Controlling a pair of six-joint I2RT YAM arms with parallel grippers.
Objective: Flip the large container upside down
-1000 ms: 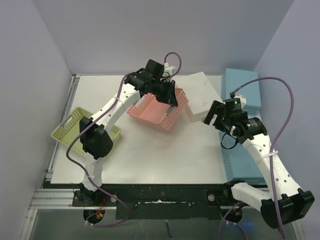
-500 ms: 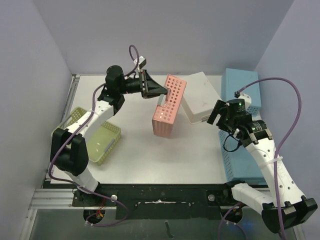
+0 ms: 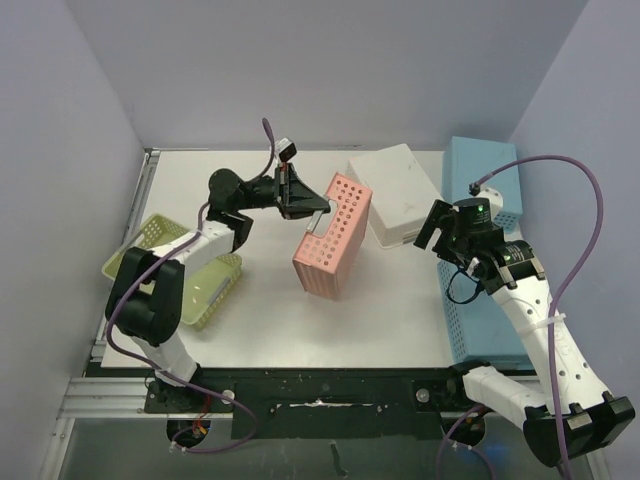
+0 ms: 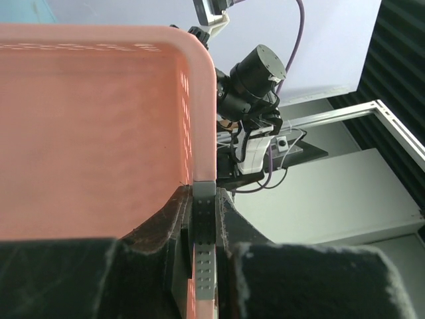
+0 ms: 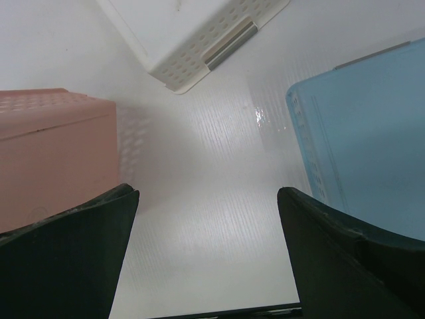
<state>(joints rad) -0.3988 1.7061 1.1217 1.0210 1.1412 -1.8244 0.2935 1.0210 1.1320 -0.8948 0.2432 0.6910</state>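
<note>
Jaws on the left gripper [image 3: 312, 207] are clamped on the rim of the pink basket [image 3: 330, 240]; in the left wrist view you can see the fingers [image 4: 166, 219] pinching the basket's edge from both sides. That basket is tipped up on its side near the middle of the table [image 3: 280, 310], perforated wall facing up and to the right, its open side facing left. Over on the right, the right gripper [image 3: 432, 232] hangs above the table with its jaws spread wide, nothing between them. It's just beside the white container [image 3: 398, 192], which sits at the back of the table, right of centre, next to the blue basket [image 3: 480, 180]. A yellow-green basket [image 3: 175, 265] sits at the left edge.
</note>
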